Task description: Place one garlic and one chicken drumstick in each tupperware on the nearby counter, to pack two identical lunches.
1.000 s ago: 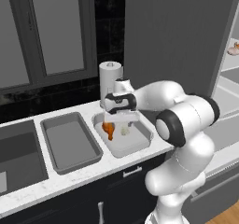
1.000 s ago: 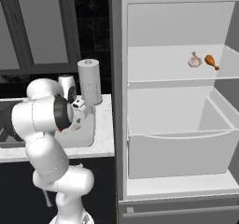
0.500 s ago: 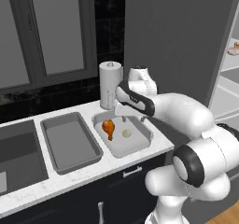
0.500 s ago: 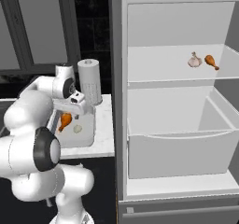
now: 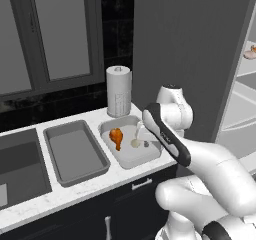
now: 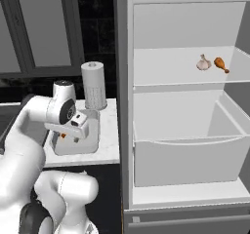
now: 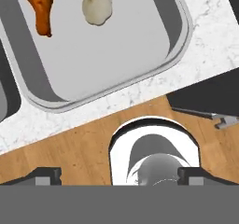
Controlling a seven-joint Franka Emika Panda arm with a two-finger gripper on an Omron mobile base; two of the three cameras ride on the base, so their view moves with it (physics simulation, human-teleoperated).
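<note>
Grey is most of the story here: two shallow grey rectangular tupperware trays sit side by side on the white marbled stone counter (image 5: 75, 194). The right-hand tray (image 5: 150, 156) already has an orange-brown chicken drumstick (image 5: 116, 138) and a pale round garlic bulb (image 5: 135, 143) lying apart from each other on its floor. The left-hand tray (image 5: 55, 136) is bare inside.

The two-finger gripper (image 7: 119, 176) is spread wide with nothing between its tips, hanging off the counter's front edge over the wooden floor, and its camera looks down on the loaded tray's rim (image 7: 184, 29). So I'd say lunch one is packed.

The other pair sits on the upper shelf of the open white fridge (image 6: 146, 65): a second garlic bulb (image 6: 203, 62) just beside a second drumstick (image 6: 220, 65), well off to the right of the trays.

If I were running this, I'd swing the arm clear of the tall white paper towel roll (image 5: 118, 91) behind the trays, then get square to the fridge shelf. Take one item at a time. The garlic is round and will likely roll if nudged, so keep the jaws wide and close on its middle. The shelf space looks low, so come in level. Both go in the bare tray, not the full one.
</note>
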